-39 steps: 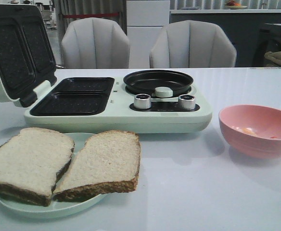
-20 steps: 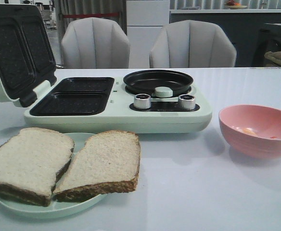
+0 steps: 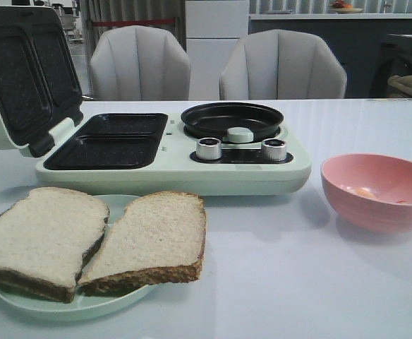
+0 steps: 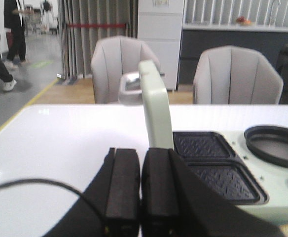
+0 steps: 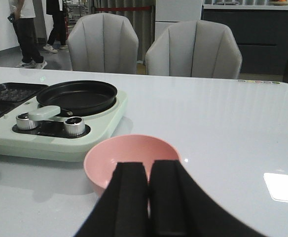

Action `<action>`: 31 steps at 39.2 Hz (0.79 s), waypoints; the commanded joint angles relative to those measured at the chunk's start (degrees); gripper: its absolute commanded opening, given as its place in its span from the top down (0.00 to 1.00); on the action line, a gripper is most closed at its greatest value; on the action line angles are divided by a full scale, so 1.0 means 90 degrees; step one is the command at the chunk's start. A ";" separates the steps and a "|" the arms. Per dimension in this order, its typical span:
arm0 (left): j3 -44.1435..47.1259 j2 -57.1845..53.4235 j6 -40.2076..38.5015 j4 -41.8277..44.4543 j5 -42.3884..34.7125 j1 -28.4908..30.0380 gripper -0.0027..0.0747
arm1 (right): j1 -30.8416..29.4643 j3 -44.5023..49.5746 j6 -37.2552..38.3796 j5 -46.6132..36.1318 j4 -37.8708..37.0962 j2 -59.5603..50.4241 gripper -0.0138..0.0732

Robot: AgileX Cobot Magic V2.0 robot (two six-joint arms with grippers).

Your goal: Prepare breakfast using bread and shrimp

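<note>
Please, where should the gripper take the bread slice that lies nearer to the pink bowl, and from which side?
Probably at the near crust edge of the right slice, coming from above the front. That edge hangs past the plate rim, so a finger could slip under it; its left side touches the other slice.

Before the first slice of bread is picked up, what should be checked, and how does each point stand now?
1. Sandwich maker lid open: ok.
2. Grill plates free of food: ok.
3. Bread reachable, two slices on the plate, one overlapping the other: ok.
4. Shrimp ready in the pink bowl: a few pale pieces show; count cannot tell.
5. Left gripper open for grasping: not ok, its pads are together.
6. Right gripper: not ok, also shut.
</note>
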 commanded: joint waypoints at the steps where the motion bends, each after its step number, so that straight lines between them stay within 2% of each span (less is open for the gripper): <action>1: -0.0248 0.0271 -0.0070 -0.0062 -0.0362 -0.0013 0.82 | -0.0045 -0.0103 -0.0048 -0.0484 -0.0040 -0.0137 0.64; 10: -0.0248 0.0362 -0.0070 -0.0078 -0.0356 -0.0013 0.82 | -0.0045 -0.0103 -0.0048 -0.0484 -0.0040 -0.0137 0.64; 14: -0.0248 0.0362 -0.0070 -0.0395 -0.0312 -0.0013 0.82 | -0.0045 -0.0103 -0.0048 -0.0484 -0.0040 -0.0137 0.64; 18: -0.0260 0.0362 -0.0070 -0.0482 -0.0324 -0.0013 0.77 | -0.0045 -0.0103 -0.0048 -0.0484 -0.0040 -0.0137 0.64; 22: -0.0260 0.0362 -0.0070 -0.0482 -0.0324 -0.0013 0.64 | -0.0045 -0.0103 -0.0048 -0.0484 -0.0040 -0.0137 0.64; 27: -0.0411 0.0362 -0.0070 -0.0469 -0.0105 -0.0013 0.34 | -0.0045 -0.0103 -0.0048 -0.0484 -0.0040 -0.0137 0.64; 31: -0.0504 0.0362 -0.0028 -0.0335 0.0240 -0.0013 0.17 | -0.0045 -0.0103 -0.0048 -0.0484 -0.0040 -0.0137 0.64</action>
